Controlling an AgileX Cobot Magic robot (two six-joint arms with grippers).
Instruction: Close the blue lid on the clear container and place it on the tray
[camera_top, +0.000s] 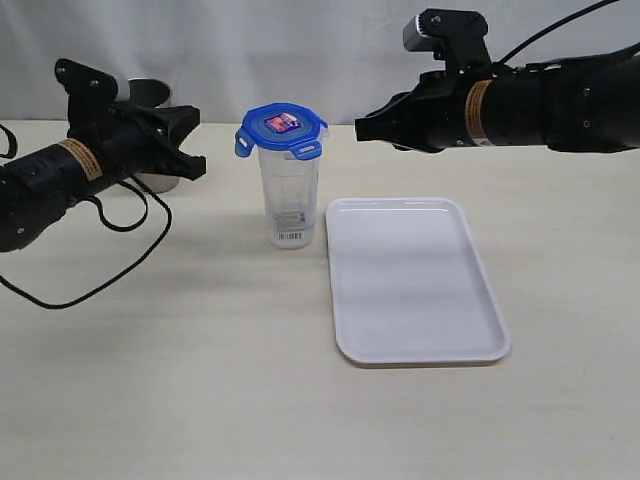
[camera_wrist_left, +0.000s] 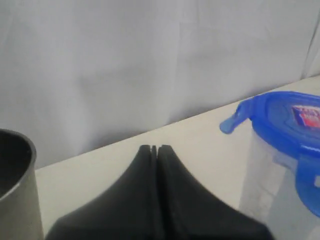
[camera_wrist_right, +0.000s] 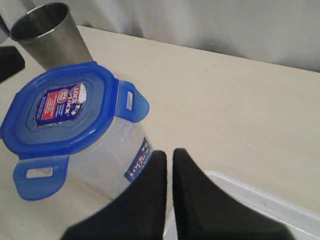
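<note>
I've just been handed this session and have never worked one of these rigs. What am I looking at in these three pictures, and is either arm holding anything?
This is a robot with two black arms, each ending in a two-finger gripper. The wide picture comes from a camera off the arms. The other two come from a camera on each wrist, looking along the fingers. On the pale table stands the clear container. The blue lid rests on top with its tabs sticking outward, so it looks not yet snapped down. Beside the container lies the white tray. A steel cup stands behind the left arm. The left gripper and the right gripper are both shut and hold nothing; they hover on either side of the container.
</note>
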